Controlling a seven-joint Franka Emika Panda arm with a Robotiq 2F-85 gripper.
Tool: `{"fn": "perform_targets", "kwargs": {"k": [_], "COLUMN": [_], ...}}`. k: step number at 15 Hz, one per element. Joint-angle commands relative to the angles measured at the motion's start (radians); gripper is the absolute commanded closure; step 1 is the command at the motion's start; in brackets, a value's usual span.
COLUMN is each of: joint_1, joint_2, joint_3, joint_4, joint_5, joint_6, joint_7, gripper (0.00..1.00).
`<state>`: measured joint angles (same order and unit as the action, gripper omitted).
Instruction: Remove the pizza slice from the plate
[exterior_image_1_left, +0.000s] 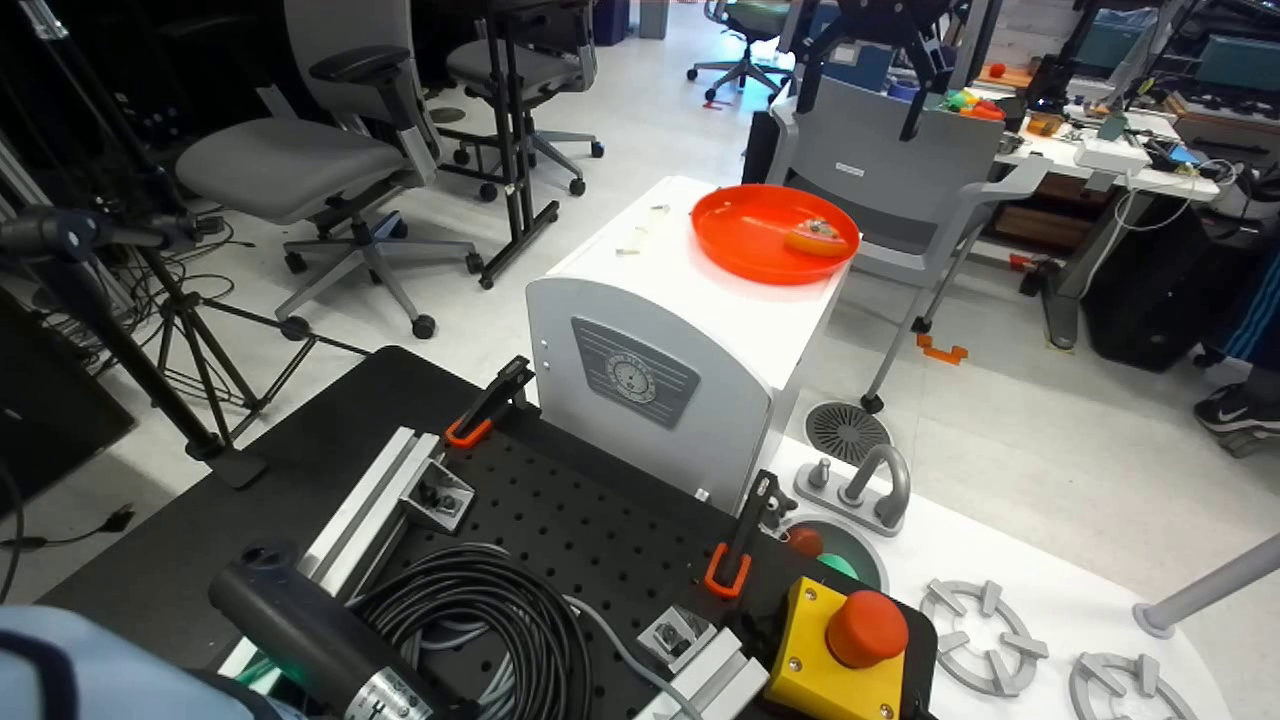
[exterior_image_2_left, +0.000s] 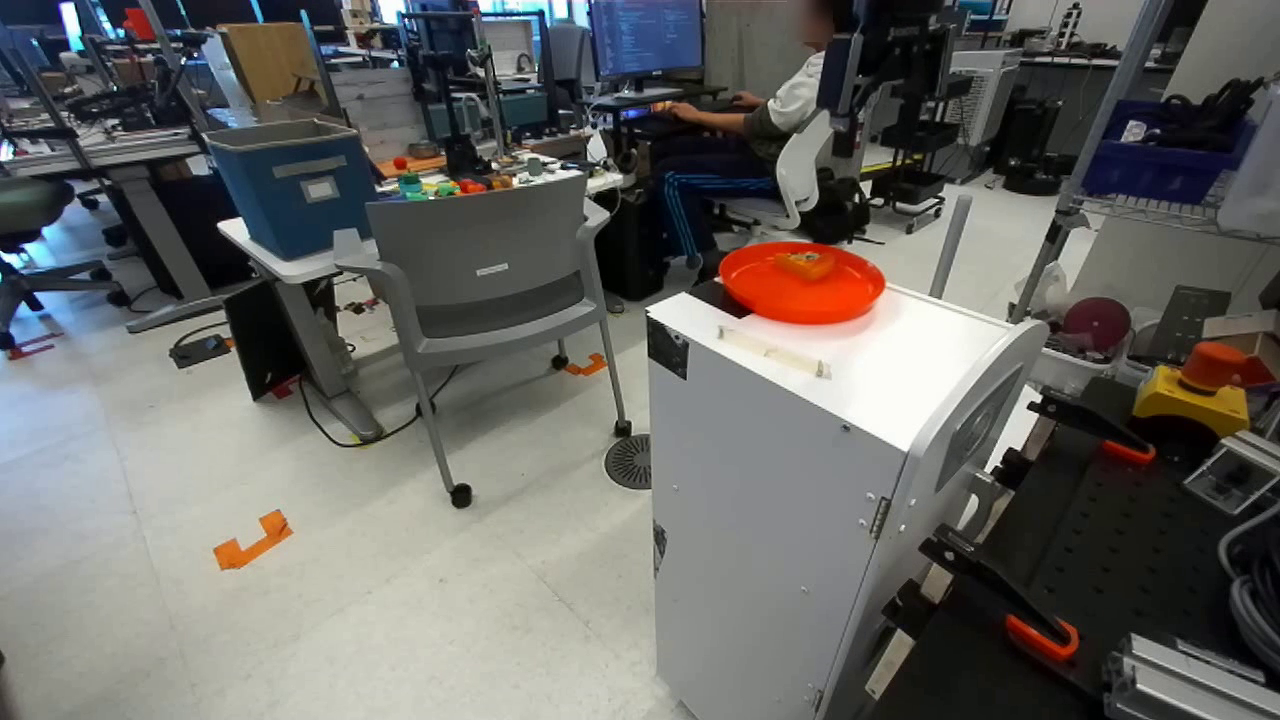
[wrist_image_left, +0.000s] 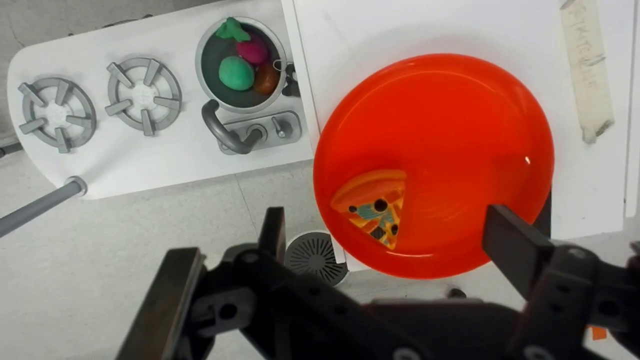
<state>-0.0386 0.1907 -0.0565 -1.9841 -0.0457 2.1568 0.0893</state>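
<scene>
Pizza slice (wrist_image_left: 375, 206) can be seen lying in the orange plate (wrist_image_left: 445, 120), pretty close to the rim, and the gripper (wrist_image_left: 386, 227) is spread super wide

Wrist view is bright and evenly lit; orange plate (wrist_image_left: 450, 120) glossy, small white glints on its inner wall, soft grey shadow on the white cabinet top (wrist_image_left: 345, 25) beside it. Gripper (wrist_image_left: 384, 227) dark, out of focus toward the bottom edge. Lettering on tape strip (wrist_image_left: 585, 65) faint. In an exterior view, floor (exterior_image_2_left: 70, 480) carries a cool bluish sheen; seated person's face (exterior_image_2_left: 815, 24) blurred. In an exterior view, upper left sinks near black; toppings on pizza slice (exterior_image_1_left: 818, 235) look soft.
</scene>
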Motion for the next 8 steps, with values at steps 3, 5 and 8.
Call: {"fn": "perform_targets", "kwargs": {"k": [3, 5, 8], "joint_1": [0.006, 0.011, 0.026], "joint_2": [-0.002, 0.008, 0.018], "joint_3": [0.0, 0.004, 0.005], "joint_4": [-0.009, -0.005, -0.012], "joint_5": [-0.026, -0.027, -0.067], "joint_6": [0.014, 0.03, 0.057], "joint_7": [0.007, 0.02, 0.05], "gripper": [0.0, 0.0, 0.0]}}
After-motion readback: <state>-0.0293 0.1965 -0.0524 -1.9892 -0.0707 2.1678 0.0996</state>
